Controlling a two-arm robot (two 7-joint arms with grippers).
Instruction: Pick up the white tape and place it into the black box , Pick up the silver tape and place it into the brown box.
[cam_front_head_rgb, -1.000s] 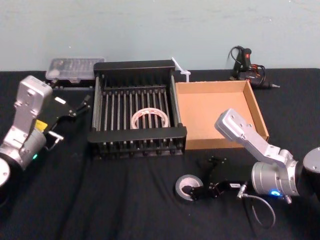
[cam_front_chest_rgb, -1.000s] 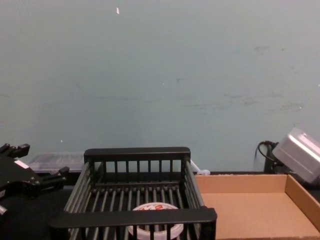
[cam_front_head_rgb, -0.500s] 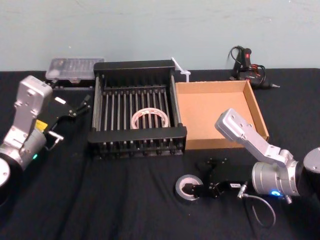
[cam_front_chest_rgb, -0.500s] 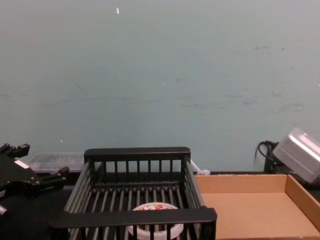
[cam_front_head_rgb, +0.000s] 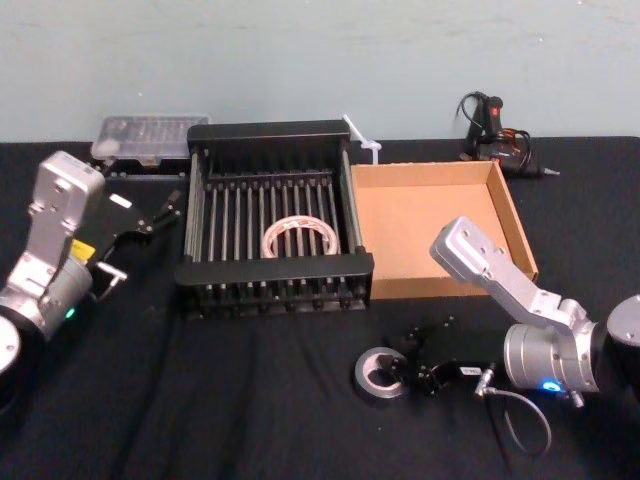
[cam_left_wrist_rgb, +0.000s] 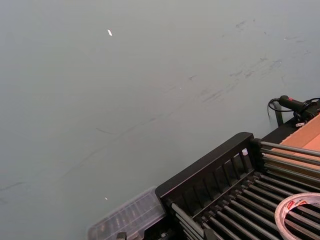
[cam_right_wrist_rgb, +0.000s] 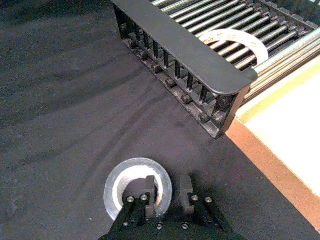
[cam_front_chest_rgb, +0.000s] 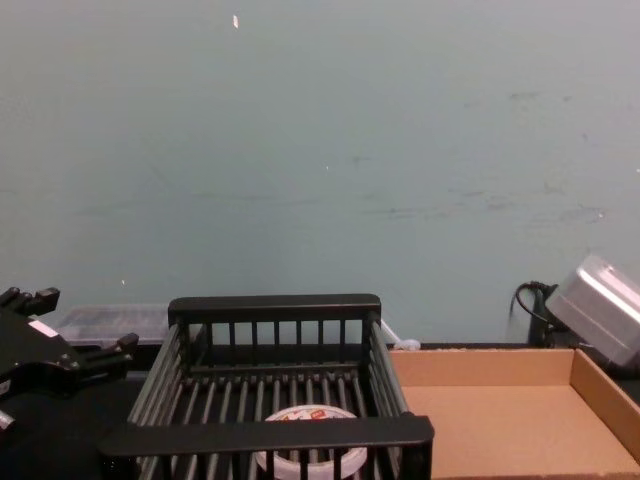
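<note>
Fingers of right gripper: straddling silver tape wall, one inside its core, one outside, tape on black cloth. White tape, red print unreadable, in black box. Left gripper: parted, beside box.

The black box has a black frame, with a pattern of parallel grey bars on its floor and sides. Inside it, the white tape is white with red printing. The silver tape is grey-silver with a paler centre. The brown box is plain tan cardboard. The table cloth is black, and the wall is pale blue-green.
</note>
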